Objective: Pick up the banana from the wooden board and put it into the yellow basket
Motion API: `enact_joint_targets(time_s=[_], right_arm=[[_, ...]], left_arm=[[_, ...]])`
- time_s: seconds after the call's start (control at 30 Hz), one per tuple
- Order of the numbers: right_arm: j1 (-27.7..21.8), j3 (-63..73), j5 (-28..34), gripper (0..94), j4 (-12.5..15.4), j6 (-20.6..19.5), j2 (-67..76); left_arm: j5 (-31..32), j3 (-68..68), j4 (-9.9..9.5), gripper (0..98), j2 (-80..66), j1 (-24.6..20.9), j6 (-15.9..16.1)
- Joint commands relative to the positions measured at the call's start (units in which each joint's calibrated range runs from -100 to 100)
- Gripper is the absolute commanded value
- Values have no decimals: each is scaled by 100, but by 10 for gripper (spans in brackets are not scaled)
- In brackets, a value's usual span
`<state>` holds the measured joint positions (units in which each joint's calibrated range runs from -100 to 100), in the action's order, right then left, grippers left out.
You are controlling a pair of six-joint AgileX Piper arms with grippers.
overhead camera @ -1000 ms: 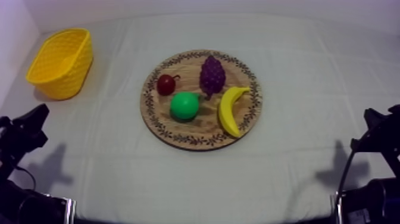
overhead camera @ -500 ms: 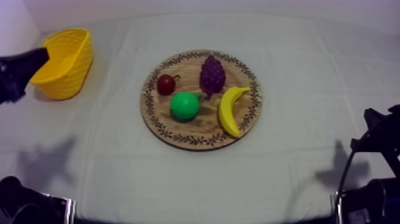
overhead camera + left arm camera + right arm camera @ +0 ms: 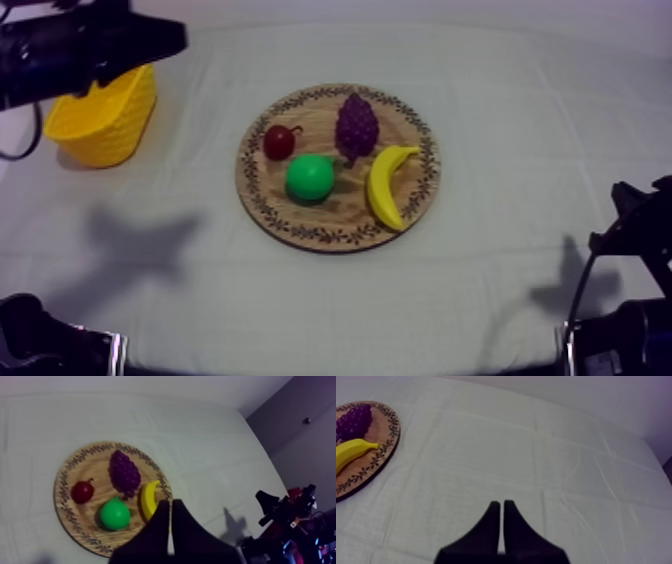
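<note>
Top view is showing the banana (image 3: 388, 185) lying at the board's (image 3: 330, 215) four o'clock. My left gripper (image 3: 168, 42) is hovering, fingers together, by the ten-o'clock basket (image 3: 105, 125), while my right gripper (image 3: 501, 504) is idling closed, being farther off.

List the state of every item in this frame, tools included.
wooden board: lying flat, carrying four fruits.
banana: lying on the board, not grasped.
grapes: on the board, beside the banana.
pear: on the board.
small red fruit: on the board.
yellow basket: upright, apart from the board.
left tool: shut, holding nothing.
right tool: shut, holding nothing.
</note>
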<state>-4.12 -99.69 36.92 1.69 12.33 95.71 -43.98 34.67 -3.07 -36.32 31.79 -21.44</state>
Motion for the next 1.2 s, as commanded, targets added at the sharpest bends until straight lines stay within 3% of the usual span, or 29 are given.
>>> enact_joint_targets(time_s=[0.0,0.23,0.87,1.17], right_arm=[[-1,3,2,6,-1,1,4],[-1,3,2,6,-1,1,4],[-1,3,2,6,-1,1,4],[-1,3,2,6,-1,1,4]], left_arm=[[-87,-392,7,4,624,117,-108],[-390,-1242,109,3,1797,368,-271],[-771,-2028,881,3,3922,339,-208],[-680,-1874,980,30,3948,360,-206]])
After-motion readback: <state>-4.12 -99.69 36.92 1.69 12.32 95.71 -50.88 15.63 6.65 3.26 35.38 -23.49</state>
